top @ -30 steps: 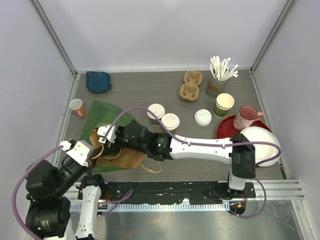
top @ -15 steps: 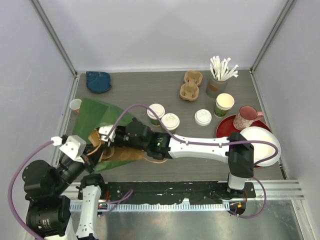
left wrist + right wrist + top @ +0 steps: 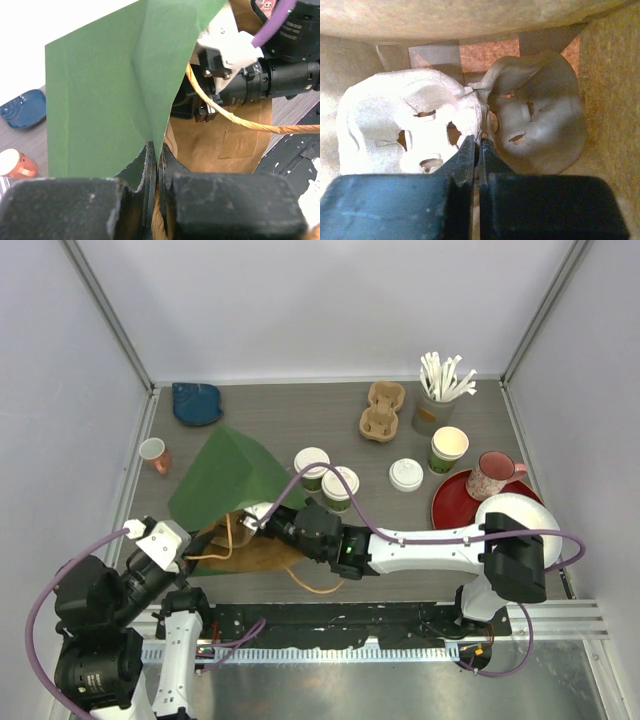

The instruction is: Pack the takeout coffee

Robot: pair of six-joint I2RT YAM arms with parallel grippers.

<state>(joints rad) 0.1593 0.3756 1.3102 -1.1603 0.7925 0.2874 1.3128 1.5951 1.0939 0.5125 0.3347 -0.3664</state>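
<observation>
The takeout coffee, two lidded green cups (image 3: pixel 311 465) (image 3: pixel 340 485), stands on the table just right of the green paper bag (image 3: pixel 225 475). The bag lies on its side with its brown mouth toward the arms. My left gripper (image 3: pixel 157 150) is shut on the bag's (image 3: pixel 100 100) edge at the mouth, holding the green side up. My right gripper (image 3: pixel 479 144) reaches inside the bag, shut on the ridge between the two wells of a pulp cup carrier (image 3: pixel 415 125) resting on the bag's floor. From above, its fingers are hidden in the bag.
A second cup carrier (image 3: pixel 383 410), a cup of straws (image 3: pixel 435 390), a stack of lidless green cups (image 3: pixel 448 450), a loose white lid (image 3: pixel 406 474), a pink mug (image 3: pixel 490 475) on a red plate (image 3: pixel 450 502) and a white plate (image 3: pixel 520 515) sit at right. A blue dish (image 3: pixel 197 403) and a small orange cup (image 3: pixel 154 453) are at left.
My right gripper has gone from open to shut inside the bag and drawn back to the right. The bag's green side has risen and shifted right, and the left arm has shifted a little.
</observation>
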